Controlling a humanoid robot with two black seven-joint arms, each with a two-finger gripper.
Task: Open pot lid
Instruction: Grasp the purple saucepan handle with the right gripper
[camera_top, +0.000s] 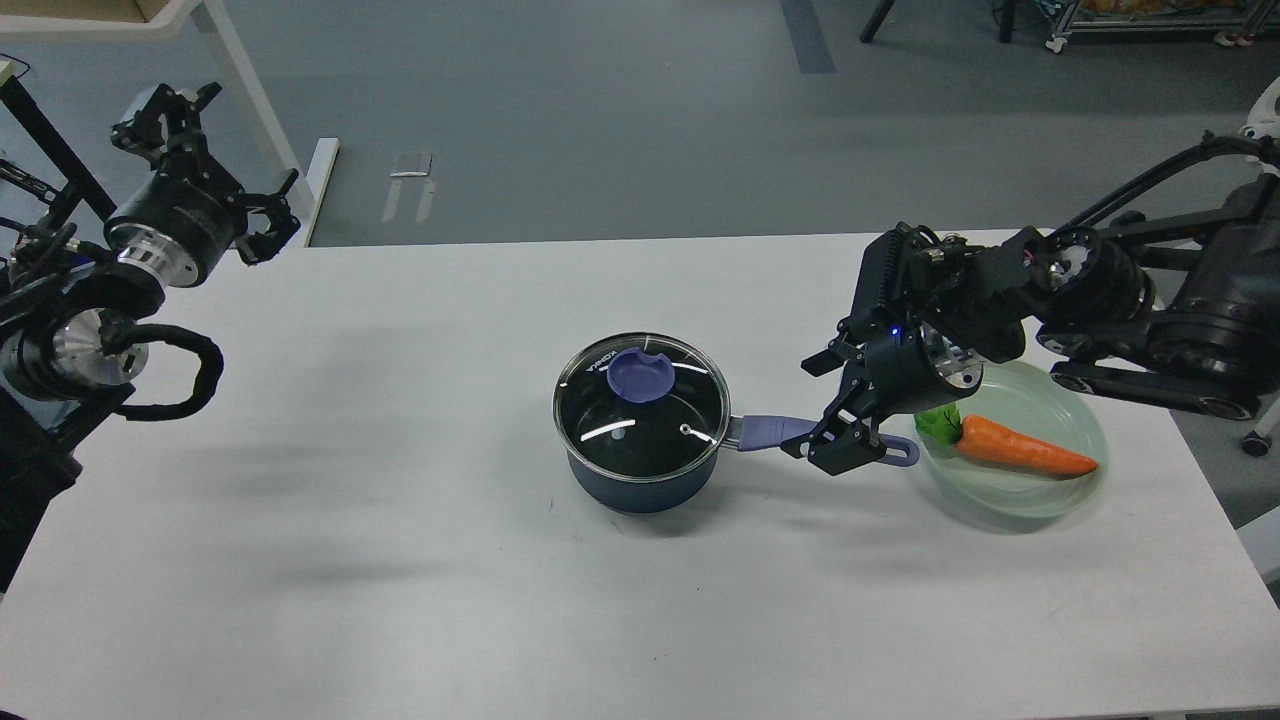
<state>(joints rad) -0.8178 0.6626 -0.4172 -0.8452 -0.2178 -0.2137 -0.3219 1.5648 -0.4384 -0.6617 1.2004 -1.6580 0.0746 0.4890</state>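
A dark blue pot (640, 487) stands mid-table with its glass lid (640, 415) on; the lid has a purple knob (641, 375). The pot's purple handle (768, 431) points right. My right gripper (822, 410) is open and hangs over the outer part of the handle, right of the lid. Its lower finger (838, 455) covers the handle; I cannot tell if it touches. My left gripper (215, 160) is open and empty, raised off the table's far left corner, well away from the pot.
A pale green plate (1010, 508) holding a toy carrot (1020, 451) sits just right of the handle's end, under my right arm. The white table (400, 560) ends near the plate on the right. A table leg (255, 110) stands behind my left gripper.
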